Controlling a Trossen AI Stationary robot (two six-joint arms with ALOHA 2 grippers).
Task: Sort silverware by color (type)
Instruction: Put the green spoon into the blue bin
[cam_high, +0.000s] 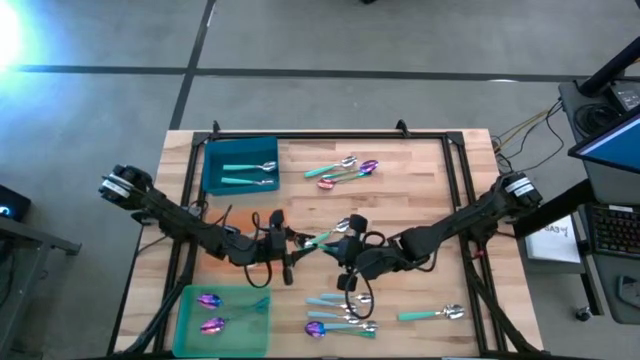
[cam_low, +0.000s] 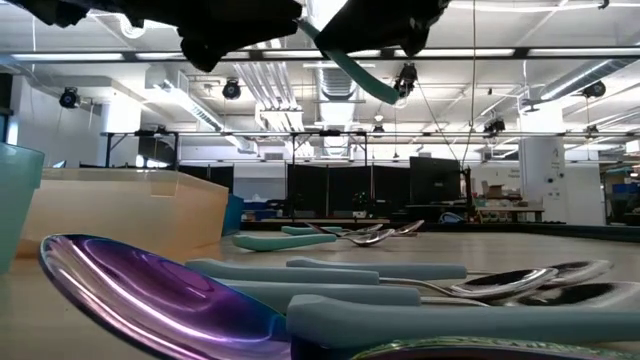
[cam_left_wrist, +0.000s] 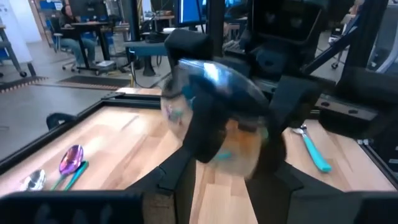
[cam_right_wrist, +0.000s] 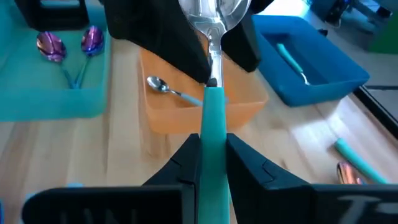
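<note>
Mid-handoff, I reckon: my right gripper (cam_right_wrist: 211, 152) is clamped on the teal handle of a silver spoon (cam_right_wrist: 214, 37), w/ the left gripper (cam_left_wrist: 224, 140) pinching its bowl, both at frame centre in the high view. Sorted so far: two in the blue bin (cam_high: 240, 166), one in the orange bin (cam_right_wrist: 199, 102), two purple in the teal bin (cam_high: 222, 318). Approx ten still loose on the table (cam_high: 420, 200), upper centre & lower right. Under halfway.
</note>
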